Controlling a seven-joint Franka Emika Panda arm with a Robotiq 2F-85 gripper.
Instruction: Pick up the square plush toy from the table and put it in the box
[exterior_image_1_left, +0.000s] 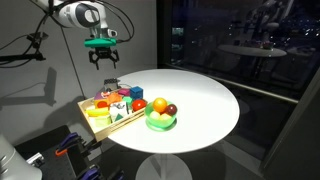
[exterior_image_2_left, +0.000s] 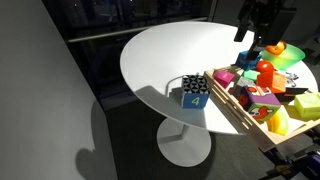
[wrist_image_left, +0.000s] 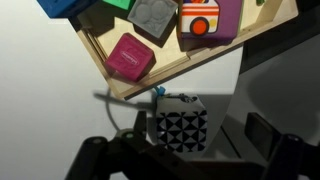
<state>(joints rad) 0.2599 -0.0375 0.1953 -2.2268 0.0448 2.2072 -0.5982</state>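
Square plush toy (wrist_image_left: 182, 126) is sitting on the table (exterior_image_1_left: 200, 100), just outside the box (wrist_image_left: 190, 60), close against its wooden side. Your gripper (exterior_image_1_left: 102, 60) is hovering above it, well clear, jaws spread wide and gripping nothing. In the wrist view the toy is lying between the two dark fingers (wrist_image_left: 268, 135), low and centred.

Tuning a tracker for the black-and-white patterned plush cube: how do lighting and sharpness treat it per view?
Wrist view: the black-and-white patterned plush cube is crisp and evenly lit, the frame's bottom near black. In an exterior view the cube looks small and soft, shadowing the round white table, which glows against a dark room.
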